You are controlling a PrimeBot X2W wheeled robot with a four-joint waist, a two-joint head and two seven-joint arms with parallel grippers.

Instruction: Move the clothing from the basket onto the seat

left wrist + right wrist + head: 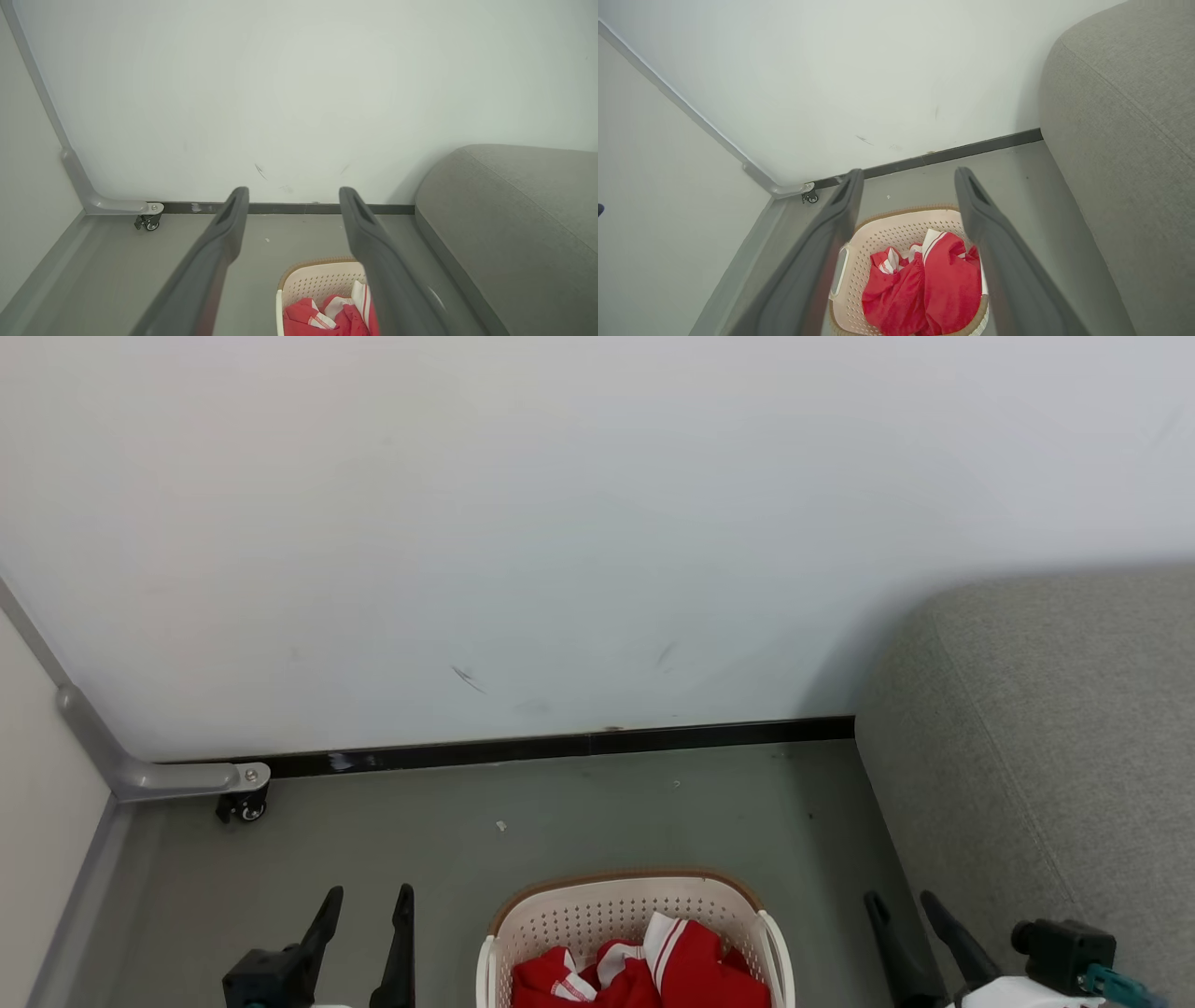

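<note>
Red clothing [644, 971] with white striped trim lies bunched inside the cream perforated basket [579, 915], which stands on the floor at the bottom middle of the head view. The clothing [924, 284] and the basket [882, 233] lie below and between the right fingers in the right wrist view, and the clothing [322, 312] in its basket [317, 280] shows low in the left wrist view. The grey seat [1046, 747] is to the right of the basket. My left gripper [366, 903] is open, left of the basket. My right gripper [904, 903] is open between basket and seat. Both hold nothing.
A white wall [560, 523] with a dark baseboard [560, 747] stands behind the basket. At the left, a pale partition on a grey frame [159, 775] with a small caster [245, 807] closes off that side. Grey floor [607, 812] lies between wall and basket.
</note>
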